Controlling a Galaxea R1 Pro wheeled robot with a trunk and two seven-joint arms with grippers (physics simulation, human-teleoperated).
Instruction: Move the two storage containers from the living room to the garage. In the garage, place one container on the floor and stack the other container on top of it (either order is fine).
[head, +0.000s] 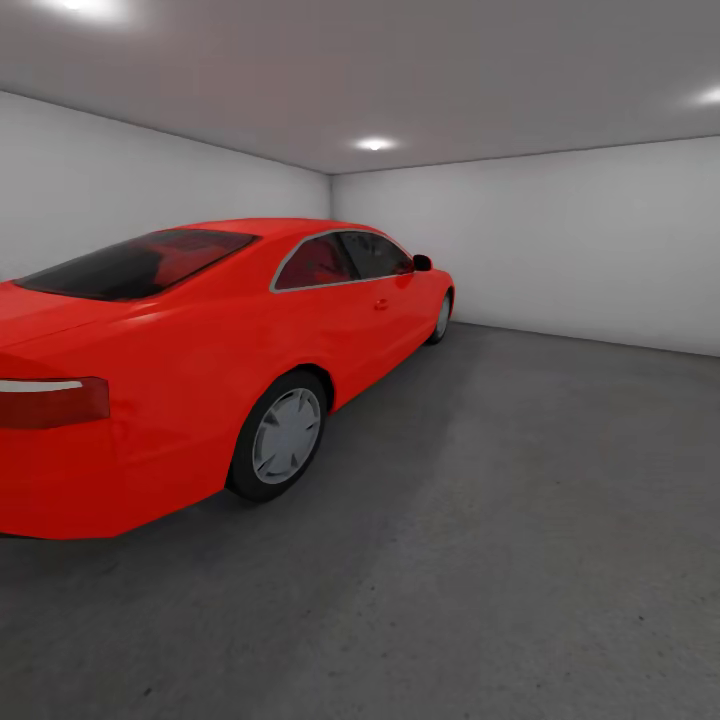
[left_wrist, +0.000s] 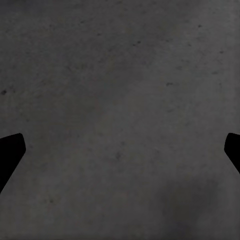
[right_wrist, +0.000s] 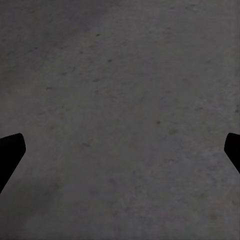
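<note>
Grey speckled floor (left_wrist: 120, 100) lies under our left claw (left_wrist: 120, 155), whose two black fingers (left_wrist: 10, 155) stand wide apart, cut off at the edges. Our right claw (right_wrist: 120, 155) is wide too, holding nothing. Ahead, a red car (head: 200, 370) sits, its back end cut off.

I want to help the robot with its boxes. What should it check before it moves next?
1. In the garage, dark grey floor underneath: ok.
2. Left gripper open, nothing between its fingers: ok.
3. Right gripper open, nothing between its fingers: ok.
4. Room beside the red car to set a container down: ok.
5. Where the two storage containers are: cannot tell.
6. A container already on the floor here: not ok.
</note>
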